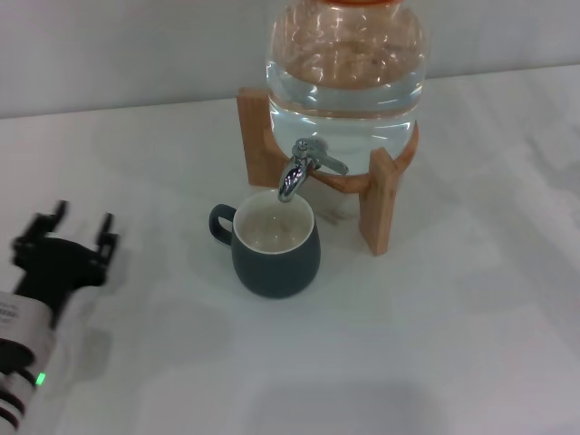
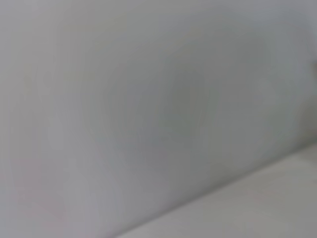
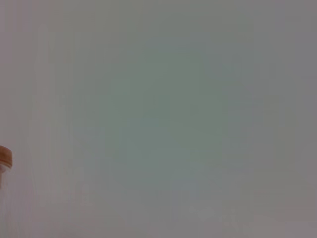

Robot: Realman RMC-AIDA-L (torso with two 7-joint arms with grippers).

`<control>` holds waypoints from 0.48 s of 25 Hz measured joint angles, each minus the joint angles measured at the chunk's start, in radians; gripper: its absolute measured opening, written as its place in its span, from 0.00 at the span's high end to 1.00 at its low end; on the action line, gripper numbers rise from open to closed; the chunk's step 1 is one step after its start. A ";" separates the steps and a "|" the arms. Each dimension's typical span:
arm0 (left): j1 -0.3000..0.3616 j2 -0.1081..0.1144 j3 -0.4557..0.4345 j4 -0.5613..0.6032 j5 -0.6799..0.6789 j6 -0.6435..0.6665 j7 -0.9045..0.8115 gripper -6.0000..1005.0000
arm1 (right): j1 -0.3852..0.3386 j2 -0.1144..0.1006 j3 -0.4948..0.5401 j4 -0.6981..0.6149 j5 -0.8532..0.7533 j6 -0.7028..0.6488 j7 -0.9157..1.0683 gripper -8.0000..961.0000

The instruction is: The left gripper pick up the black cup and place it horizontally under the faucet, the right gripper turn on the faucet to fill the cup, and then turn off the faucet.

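The black cup (image 1: pixel 275 245) stands upright on the white table, its cream inside showing and its loop handle turned to the left. Its rim sits just beneath the downturned spout of the chrome faucet (image 1: pixel 304 167), which is fitted to a clear water jar (image 1: pixel 346 68). My left gripper (image 1: pixel 82 221) is far to the left of the cup, open and holding nothing. The right gripper is out of view in every frame. The left wrist view shows only blank wall and table.
The jar sits on a wooden stand (image 1: pixel 379 208) behind the cup. An orange lid edge (image 3: pixel 5 156) shows at the margin of the right wrist view. White table (image 1: pixel 435 344) spreads in front and to the right.
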 joint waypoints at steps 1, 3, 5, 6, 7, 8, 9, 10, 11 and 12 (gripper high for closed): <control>0.002 0.001 -0.018 -0.003 -0.014 0.006 0.001 0.43 | 0.000 0.000 0.000 0.000 0.000 0.000 0.000 0.12; 0.007 0.002 -0.061 -0.008 -0.038 0.027 0.001 0.43 | 0.002 0.000 -0.001 0.000 0.000 0.000 -0.001 0.12; 0.009 0.003 -0.099 -0.018 -0.051 0.040 -0.003 0.43 | 0.005 0.000 0.001 0.000 0.000 -0.003 -0.001 0.12; 0.009 0.003 -0.111 -0.022 -0.055 0.046 -0.005 0.43 | 0.005 0.000 0.002 0.000 0.000 -0.004 -0.001 0.12; 0.008 0.003 -0.119 -0.025 -0.056 0.055 -0.006 0.43 | 0.007 0.000 0.002 0.000 0.000 -0.007 -0.001 0.12; 0.007 0.004 -0.122 -0.027 -0.056 0.063 -0.007 0.39 | 0.010 0.000 0.001 0.000 0.000 -0.009 -0.001 0.12; 0.005 0.005 -0.125 -0.029 -0.056 0.075 -0.008 0.36 | 0.012 0.000 0.001 0.000 0.000 -0.012 -0.001 0.12; 0.004 0.006 -0.130 -0.029 -0.056 0.089 -0.009 0.32 | 0.015 0.000 0.000 0.000 0.000 -0.014 -0.001 0.12; 0.001 0.008 -0.143 -0.030 -0.057 0.110 -0.010 0.29 | 0.018 0.000 -0.001 0.000 0.000 -0.014 -0.001 0.12; 0.001 0.008 -0.143 -0.030 -0.057 0.110 -0.010 0.25 | 0.018 0.000 -0.005 0.000 0.000 -0.014 -0.001 0.12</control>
